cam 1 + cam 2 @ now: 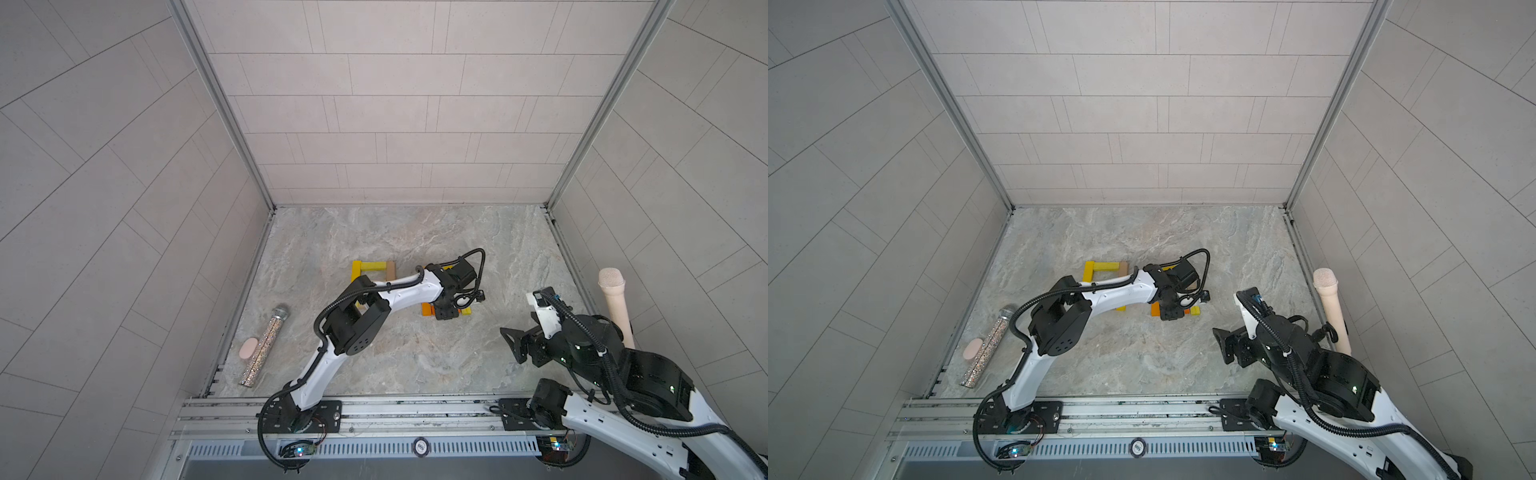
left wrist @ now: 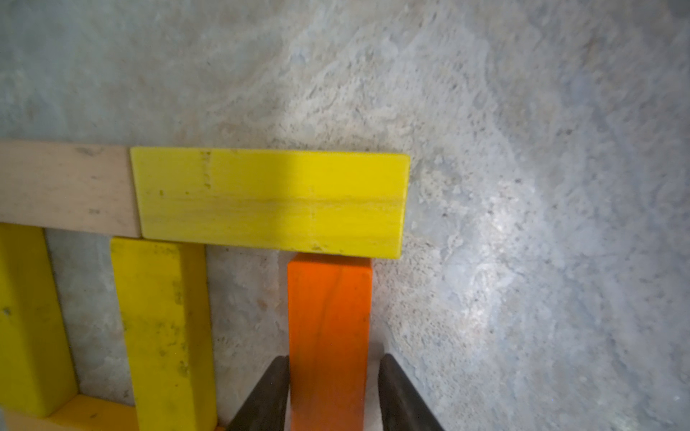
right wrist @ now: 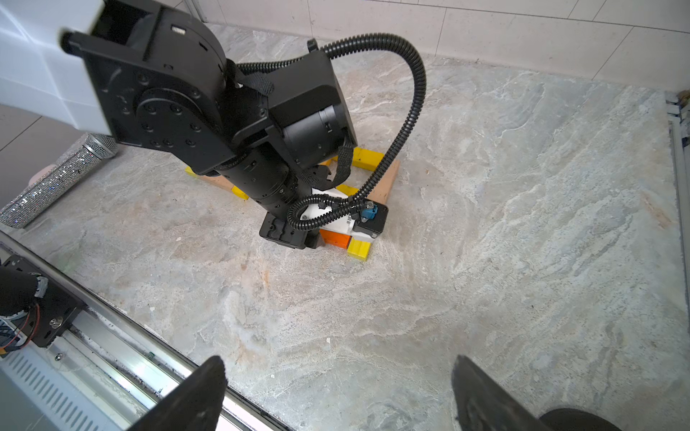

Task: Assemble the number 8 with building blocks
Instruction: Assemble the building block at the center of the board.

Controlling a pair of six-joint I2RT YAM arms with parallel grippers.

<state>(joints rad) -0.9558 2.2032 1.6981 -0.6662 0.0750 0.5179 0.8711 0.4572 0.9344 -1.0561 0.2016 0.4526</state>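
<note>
Scanning from the far left, I see the glittery silver microphone (image 1: 264, 349) lying near the wall, well apart from the work. The number 8 (image 1: 374, 266) sits mid-counter, partly hidden beneath my left arm, with yellow and tan bars showing at its far end.

Next along, the left gripper (image 2: 333, 358) straddles a flat orange wooden bar (image 2: 330, 309) that lies on the marbled grey counter (image 2: 522, 224). Its jaws stand slightly apart. One finger looks to be against the bar, and a sliver of counter shows beside the other, so I judge nothing is clamped. The bar's end touches the long side of a yellow wooden bar (image 2: 272, 203), set in a little from that bar's corner.

My worry is the retreat. If the touching finger drags as I lift, the orange bar could skew or shove the yellow one out of line. A low withdrawal could also sweep the bars under the forearm.

Further right, the right gripper (image 3: 338, 364) hangs wide and empty above bare counter, with the beige microphone (image 1: 615, 307) leaning at the right wall behind it.
</note>
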